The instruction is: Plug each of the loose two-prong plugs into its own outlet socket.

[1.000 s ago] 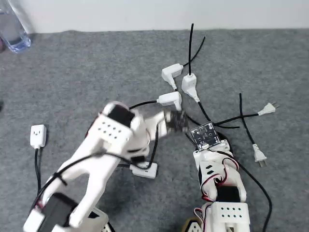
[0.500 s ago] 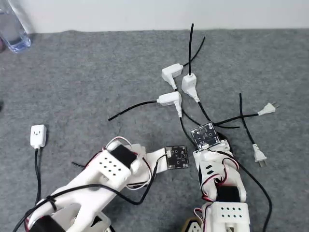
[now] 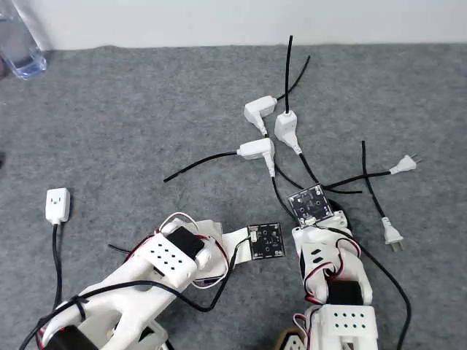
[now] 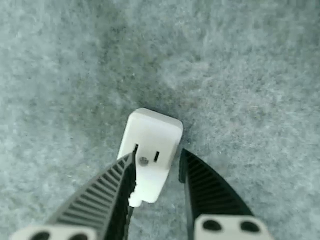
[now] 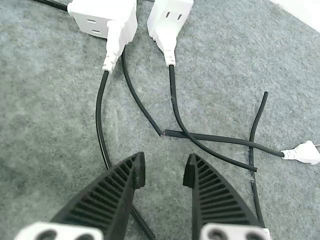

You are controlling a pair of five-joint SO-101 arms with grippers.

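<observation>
A white socket (image 4: pixel 152 132) is seen between the spread fingers of the left claw (image 4: pixel 157 160). The right claw (image 5: pixel 164 166) is held apart over black cords (image 5: pixel 101 120).

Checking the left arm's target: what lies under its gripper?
A white outlet socket lies on the grey mat inside the open left gripper. The gripper covers its cord end.

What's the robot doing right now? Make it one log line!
left hand: open, straddling socket on carpet | right hand: open, empty, above cords | plugs: two loose
</observation>
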